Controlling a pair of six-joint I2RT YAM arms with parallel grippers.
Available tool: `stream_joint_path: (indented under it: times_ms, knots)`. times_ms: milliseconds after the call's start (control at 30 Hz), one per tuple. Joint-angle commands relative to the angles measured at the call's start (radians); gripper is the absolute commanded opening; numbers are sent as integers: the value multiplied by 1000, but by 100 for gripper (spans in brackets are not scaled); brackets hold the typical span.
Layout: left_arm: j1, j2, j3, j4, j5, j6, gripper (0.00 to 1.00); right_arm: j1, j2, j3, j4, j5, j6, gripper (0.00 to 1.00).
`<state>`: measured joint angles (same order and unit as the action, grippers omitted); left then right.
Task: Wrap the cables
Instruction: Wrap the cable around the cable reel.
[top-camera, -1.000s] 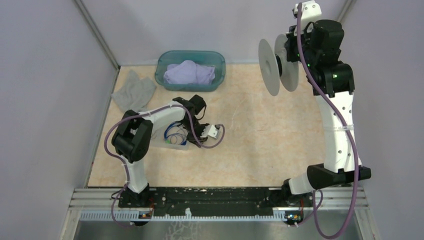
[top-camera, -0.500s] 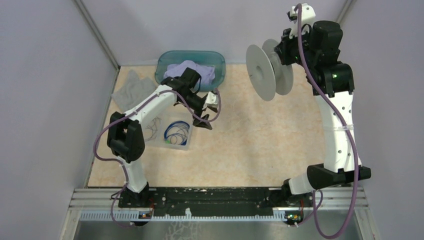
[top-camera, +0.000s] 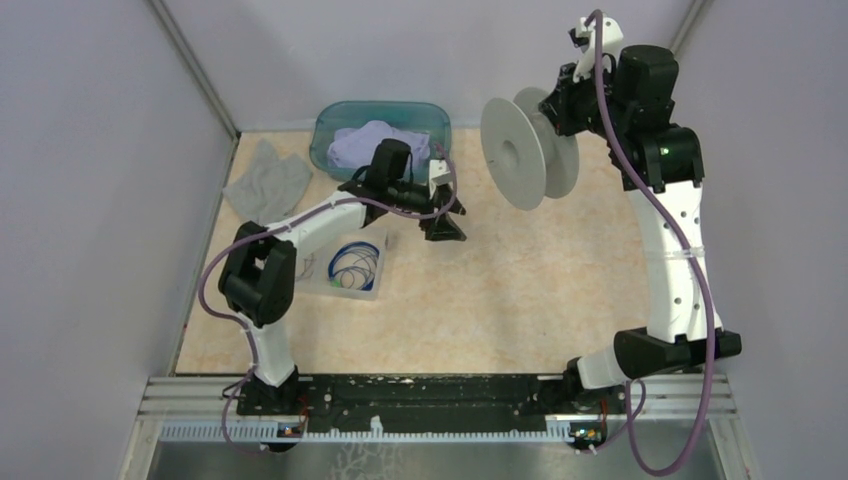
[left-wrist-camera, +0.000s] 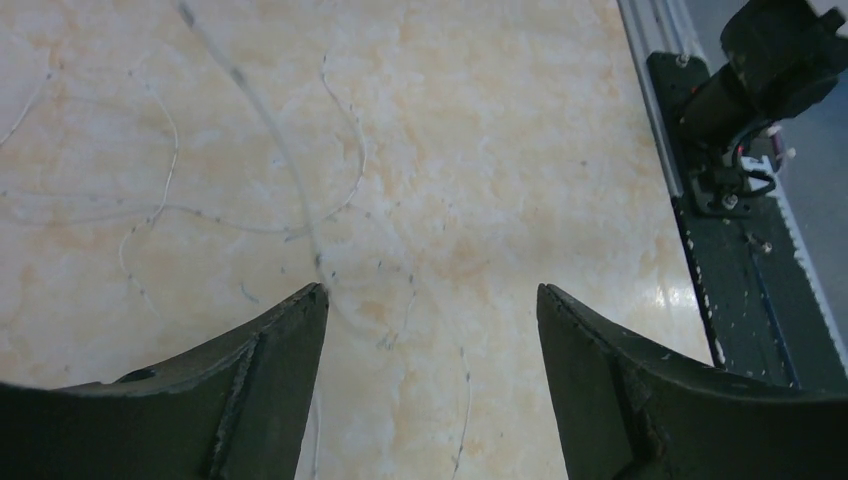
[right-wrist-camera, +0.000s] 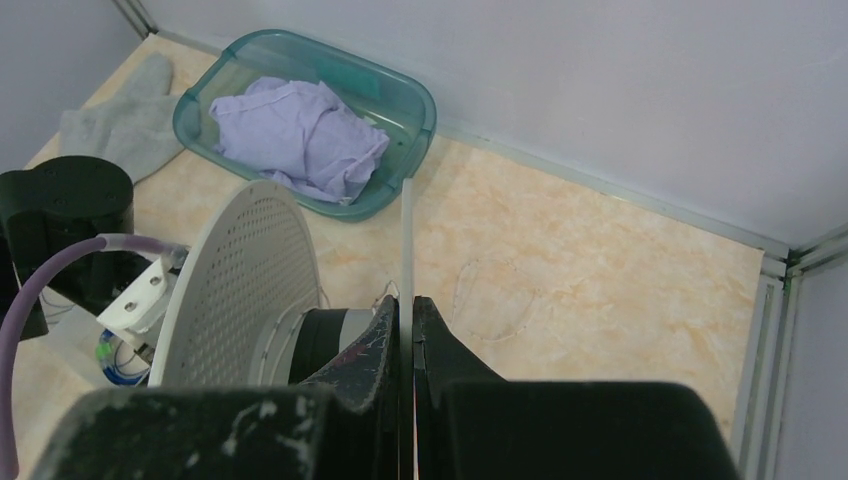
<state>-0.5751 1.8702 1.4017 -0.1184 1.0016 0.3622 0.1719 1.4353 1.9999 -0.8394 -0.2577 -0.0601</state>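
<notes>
Marbled beige desk (top-camera: 520, 290) under hair-thin whitish cable loops (left-wrist-camera: 280, 150), seemingly light, limp, snag-prone, best pinched on one strand; left gripper (left-wrist-camera: 430, 300) spread, right gripper (right-wrist-camera: 412, 305) clamping grey plastic spool (right-wrist-camera: 245, 270).

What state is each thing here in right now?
Spool: lifted, held by its rim.
Right gripper: shut on that rim.
Left gripper: open, empty.
White cable: loose, unwound.
Blue cables: coiled in the tray.
Purple cloth: crumpled in the bin.
Gray cloth: lying loose.
</notes>
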Motion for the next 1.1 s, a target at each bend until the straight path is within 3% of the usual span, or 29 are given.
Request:
stream_joint_path:
  times_ms: [0,133,333,500,700,800,1067]
  knots:
    - [-51,42,-5,277,-6,-236,76,-8,-32,12,84,-9,27,0]
    - [-71,70,-34,353,-37,-305,54,-8,-29,13,85,18,28,0]
    - [-117,83,-72,307,-69,-225,18,-8,-7,31,87,93,48,0]
    - [-175,71,-77,187,-111,-102,15,-8,16,20,110,141,61,0]
    - [-203,59,-66,182,-102,-102,9,-8,23,-28,146,149,71,0]
    - [-220,62,-33,144,-109,-91,1,-8,18,-59,163,157,71,0]
    - [-235,62,39,29,-154,-26,3,-8,5,-142,204,164,72,0]
